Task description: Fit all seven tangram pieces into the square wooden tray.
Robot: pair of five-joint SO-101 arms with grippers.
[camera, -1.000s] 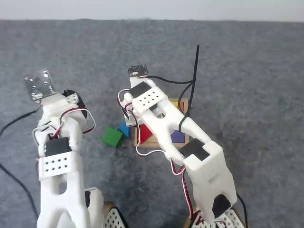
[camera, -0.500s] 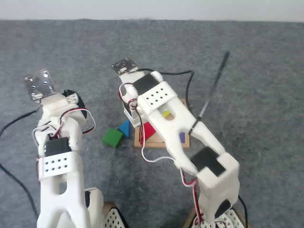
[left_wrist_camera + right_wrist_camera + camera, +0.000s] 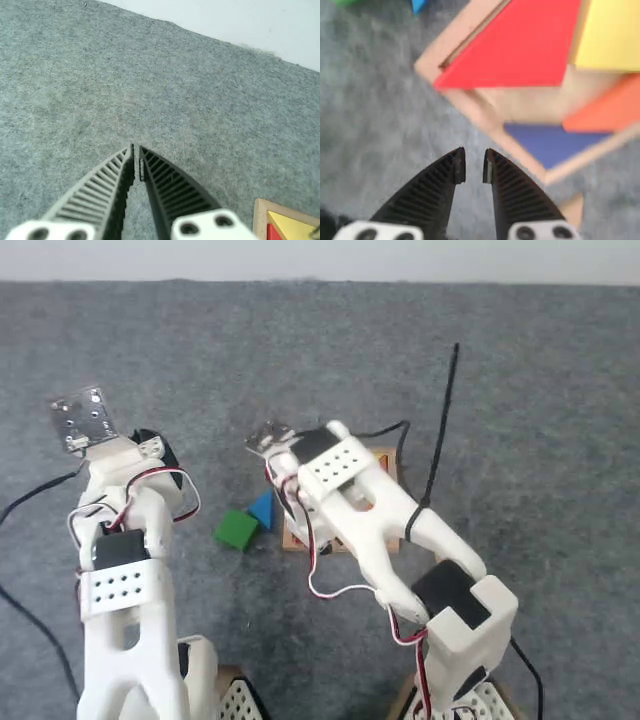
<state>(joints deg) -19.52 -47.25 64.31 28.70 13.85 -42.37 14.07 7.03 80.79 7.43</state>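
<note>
Beside the wooden tray (image 3: 431,56) on the table (image 3: 520,390), the right gripper (image 3: 474,165) is held, jaws slightly parted and empty; the jaws of the left gripper (image 3: 136,152) are pressed together. A green piece (image 3: 236,529) is seen outside the tray.

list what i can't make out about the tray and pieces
High view: the right arm covers most of the wooden tray, so the pieces inside cannot be counted.
Right wrist view: the picture's edge cuts off the yellow piece and the tray's far side.
Left wrist view: the edge leaves one tray corner.
</note>
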